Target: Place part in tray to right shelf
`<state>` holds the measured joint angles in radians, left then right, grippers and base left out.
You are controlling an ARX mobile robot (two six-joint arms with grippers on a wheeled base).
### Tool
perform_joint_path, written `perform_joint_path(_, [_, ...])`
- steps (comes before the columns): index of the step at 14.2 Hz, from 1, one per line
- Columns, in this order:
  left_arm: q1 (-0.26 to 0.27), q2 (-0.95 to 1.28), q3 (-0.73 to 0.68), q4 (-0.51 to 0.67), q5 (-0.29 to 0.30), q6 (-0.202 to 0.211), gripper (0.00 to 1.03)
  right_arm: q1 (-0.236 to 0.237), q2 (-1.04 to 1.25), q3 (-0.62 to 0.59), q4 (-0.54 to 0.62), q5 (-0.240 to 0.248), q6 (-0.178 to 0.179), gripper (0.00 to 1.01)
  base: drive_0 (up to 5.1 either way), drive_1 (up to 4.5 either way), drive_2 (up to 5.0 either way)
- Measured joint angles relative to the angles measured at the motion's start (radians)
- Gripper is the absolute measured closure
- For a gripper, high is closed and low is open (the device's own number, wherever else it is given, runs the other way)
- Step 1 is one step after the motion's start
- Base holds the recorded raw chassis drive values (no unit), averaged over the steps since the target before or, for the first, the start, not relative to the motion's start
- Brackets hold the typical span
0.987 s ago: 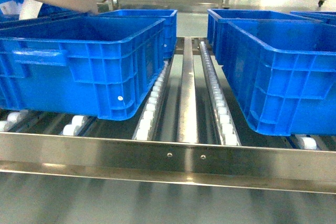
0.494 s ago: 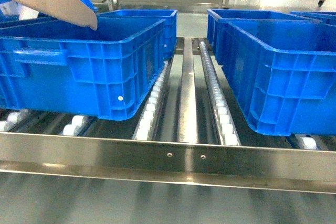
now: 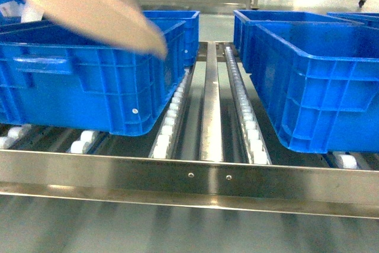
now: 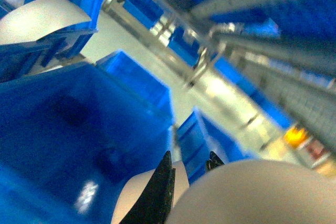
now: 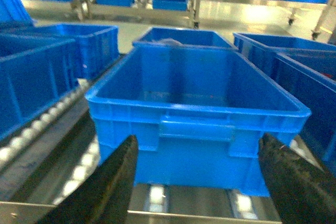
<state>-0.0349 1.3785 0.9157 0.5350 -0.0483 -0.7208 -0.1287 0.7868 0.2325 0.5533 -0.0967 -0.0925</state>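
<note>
Widest first: the right shelf (image 3: pixel 201 176), steel front rail across the bottom and roller lanes (image 3: pixel 243 105) behind it, and most of it is taken. The left crate (image 3: pixel 89 81) and the right crate (image 3: pixel 320 87) fill both sides, leaving only the narrow middle lanes bare. That's the squeeze!

The tray (image 3: pixel 89 4) hangs high above the left crate, smeared with motion blur and tilted. At that speed its lip could clip the crate's rim, or tip out whatever it carries.

The left gripper (image 4: pixel 189 156) looks clamped on the tray's beige edge, a thin bite on a big scoop, so it may twist. The right gripper (image 5: pixel 198 142) gapes wide, holding nothing, facing a blue crate.

The part? Nowhere visible; whether it rides in the tray, I cannot tell.
</note>
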Motion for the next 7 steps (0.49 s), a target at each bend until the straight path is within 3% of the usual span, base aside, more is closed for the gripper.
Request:
perform_joint_path(1, [0.016, -0.065, -0.111, 0.05, 0.063, 0.189, 0.89, 0.021, -0.038, -0.031, -0.002, -0.009, 0.039, 0.41, 0.0, 0.0, 0.0])
perform_joint_path(2, [0.026, -0.118, -0.185, 0.109, 0.078, 0.322, 0.89, 0.032, -0.071, -0.06, -0.011, -0.005, 0.058, 0.54, 0.0, 0.0, 0.0])
perform_joint_path(3, [0.025, -0.185, -0.28, 0.153, 0.077, 0.462, 0.89, 0.055, -0.108, -0.087, -0.029, 0.03, 0.069, 0.68, 0.0, 0.0, 0.0])
perform_joint_path(4, [0.024, -0.231, -0.357, 0.19, 0.077, 0.539, 0.9, 0.119, -0.145, -0.111, -0.045, 0.087, 0.076, 0.81, 0.0, 0.0, 0.0])
perform_joint_path(5, [0.024, -0.27, -0.426, 0.228, 0.077, 0.581, 0.9, 0.135, -0.182, -0.127, -0.058, 0.082, 0.076, 0.96, 0.0, 0.0, 0.0])
perform_joint_path(7, [0.025, -0.349, -0.534, 0.253, 0.075, 0.637, 0.9, 0.129, -0.25, -0.156, -0.097, 0.096, 0.078, 0.99, 0.0, 0.0, 0.0])
